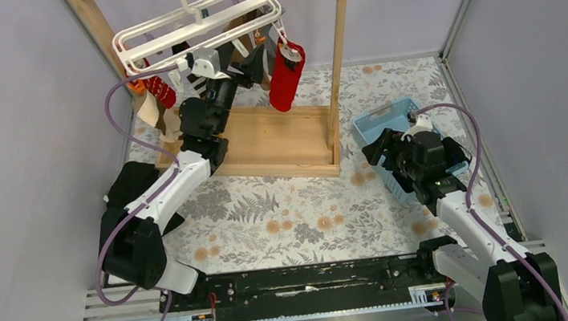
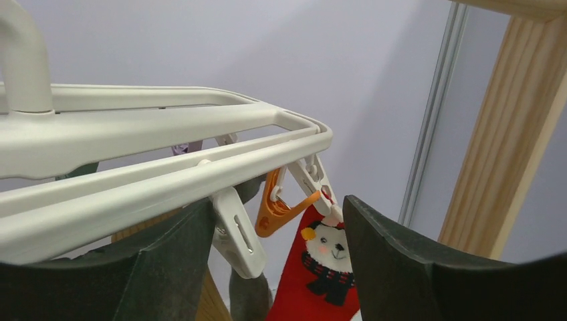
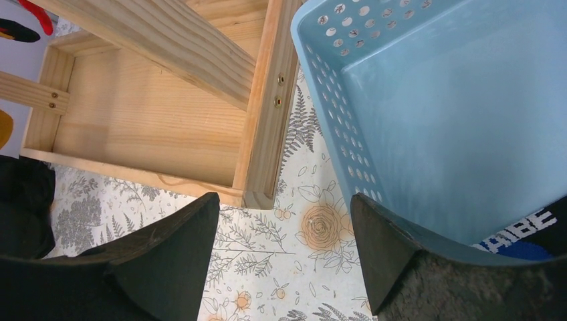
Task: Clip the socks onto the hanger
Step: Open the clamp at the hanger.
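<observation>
The white hanger (image 1: 197, 29) hangs by its hook from the wooden rail. Clipped socks dangle from it: a red sock (image 1: 286, 75) on the right, a red-white striped one (image 1: 160, 90) and a brown-white one (image 1: 150, 111) on the left. My left gripper (image 1: 253, 63) is raised just under the hanger, open and empty. In the left wrist view its gap (image 2: 277, 267) frames a white clip (image 2: 237, 231), an orange clip (image 2: 281, 207) and the red sock with its white bear patch (image 2: 321, 267). My right gripper (image 1: 376, 150) is open and empty at the blue basket's left rim (image 3: 284, 254). A black sock with blue (image 3: 528, 234) lies in the basket.
The wooden rack's base tray (image 1: 278, 141) lies below the hanger and its right post (image 1: 338, 57) stands to the right of it; the base corner shows in the right wrist view (image 3: 257, 167). The blue perforated basket (image 1: 385, 121) sits right of the rack on the floral cloth (image 1: 294, 208). Grey walls enclose both sides.
</observation>
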### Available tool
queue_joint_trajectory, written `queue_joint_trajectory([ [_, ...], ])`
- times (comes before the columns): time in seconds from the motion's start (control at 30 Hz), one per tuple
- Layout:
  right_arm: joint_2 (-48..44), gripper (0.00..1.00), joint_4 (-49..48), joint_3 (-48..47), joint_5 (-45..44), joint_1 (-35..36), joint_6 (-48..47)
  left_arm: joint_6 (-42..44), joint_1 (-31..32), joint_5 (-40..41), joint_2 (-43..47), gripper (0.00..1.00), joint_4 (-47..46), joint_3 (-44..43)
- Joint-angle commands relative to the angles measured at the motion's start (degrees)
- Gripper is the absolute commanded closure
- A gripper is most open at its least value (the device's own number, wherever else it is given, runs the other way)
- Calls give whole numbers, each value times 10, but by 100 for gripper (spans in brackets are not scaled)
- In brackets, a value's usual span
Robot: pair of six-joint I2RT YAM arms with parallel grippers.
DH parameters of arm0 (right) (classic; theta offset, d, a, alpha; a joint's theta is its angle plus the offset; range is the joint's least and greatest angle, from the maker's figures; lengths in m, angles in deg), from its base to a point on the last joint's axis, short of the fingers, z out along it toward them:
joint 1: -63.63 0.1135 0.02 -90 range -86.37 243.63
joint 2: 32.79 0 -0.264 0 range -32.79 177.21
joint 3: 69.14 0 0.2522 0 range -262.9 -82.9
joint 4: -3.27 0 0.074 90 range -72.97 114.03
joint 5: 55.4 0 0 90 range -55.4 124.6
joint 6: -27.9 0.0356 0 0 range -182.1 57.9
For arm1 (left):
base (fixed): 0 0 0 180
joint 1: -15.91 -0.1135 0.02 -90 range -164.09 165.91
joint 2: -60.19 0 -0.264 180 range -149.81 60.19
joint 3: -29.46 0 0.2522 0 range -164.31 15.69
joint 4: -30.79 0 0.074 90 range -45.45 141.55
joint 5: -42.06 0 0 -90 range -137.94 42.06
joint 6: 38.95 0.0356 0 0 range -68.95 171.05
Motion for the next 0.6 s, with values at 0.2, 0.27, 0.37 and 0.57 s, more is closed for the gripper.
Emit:
queue_joint_trajectory([
  [0.2, 9, 22, -35, -3, 25, -6, 7, -9, -10, 5, -14, 69, -8, -12],
  [0.27, 8, 22, -39, -6, 38, -6, 8, -17, -10, 5, -8, 77, -8, -8],
  [0.37, 2, 24, -53, -13, 81, -6, 8, -28, -10, 5, 5, 85, -7, -1],
  [0.57, 7, 30, -49, -104, 174, 10, 1, -47, -11, -15, 38, 98, 38, -5],
])
